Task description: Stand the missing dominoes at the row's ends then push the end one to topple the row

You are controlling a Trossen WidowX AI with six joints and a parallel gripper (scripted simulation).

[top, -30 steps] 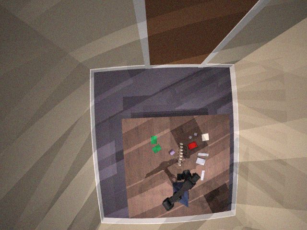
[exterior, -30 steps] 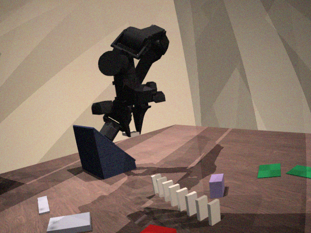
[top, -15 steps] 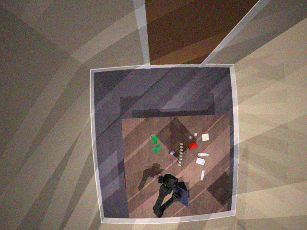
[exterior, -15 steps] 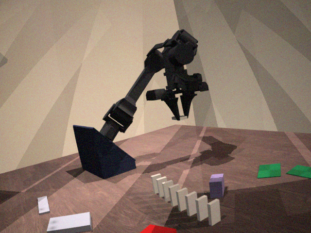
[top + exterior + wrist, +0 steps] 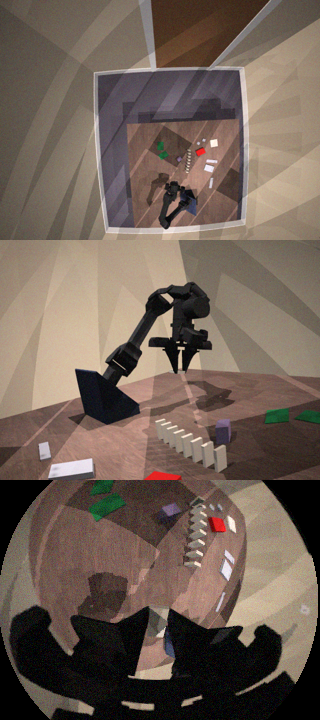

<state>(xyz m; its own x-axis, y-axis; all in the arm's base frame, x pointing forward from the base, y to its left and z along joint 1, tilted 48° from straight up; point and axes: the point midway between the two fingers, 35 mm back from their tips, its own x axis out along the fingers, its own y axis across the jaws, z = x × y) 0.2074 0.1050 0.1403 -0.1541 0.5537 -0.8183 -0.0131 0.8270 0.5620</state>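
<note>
Several cream dominoes (image 5: 188,159) (image 5: 187,445) (image 5: 198,533) stand upright in an evenly spaced row. My gripper (image 5: 181,371) (image 5: 158,610) points down and is shut on a cream domino (image 5: 181,372) (image 5: 159,622), which shows pale between the fingertips. It is high above the table, off the row's end nearest the arm base and touching nothing in the row. In the top view the arm hides the held domino. Its exact tilt is hard to tell.
A purple block (image 5: 179,159) (image 5: 222,431) (image 5: 171,510) stands beside the row. On the other side are a red block (image 5: 200,151) (image 5: 217,524) and several white pieces. Two green patches (image 5: 160,145) (image 5: 163,155) lie farther left. The blue arm base (image 5: 192,206) (image 5: 103,400) is at the table's near side.
</note>
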